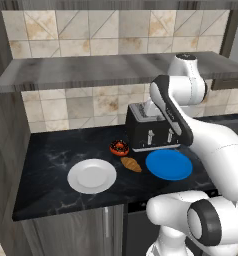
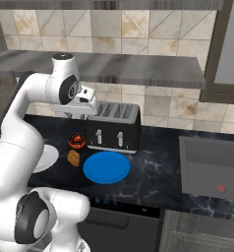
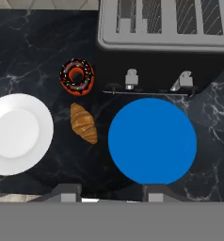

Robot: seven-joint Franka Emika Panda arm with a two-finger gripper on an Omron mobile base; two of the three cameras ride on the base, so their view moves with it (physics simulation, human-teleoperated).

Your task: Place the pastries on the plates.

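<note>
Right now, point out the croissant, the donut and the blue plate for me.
croissant [image 3: 83, 123], hand view, middle of its ridged body.
donut [image 3: 76, 76], hand view, iced ring beside the hole.
blue plate [image 3: 152, 141], hand view, bare centre of the plate.

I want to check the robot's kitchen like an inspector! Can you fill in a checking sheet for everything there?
Surface: black marble counter, nothing spilled.
Job's things: croissant and donut both lie on the counter between the white plate and the blue plate; both plates bare.
Clutter: black toaster behind the blue plate.
Grippers: gripper high above the counter, shut, holding nothing.
Cables: nothing seen.
Surroundings: tiled wall, grey shelf above, sink to the right.
</note>
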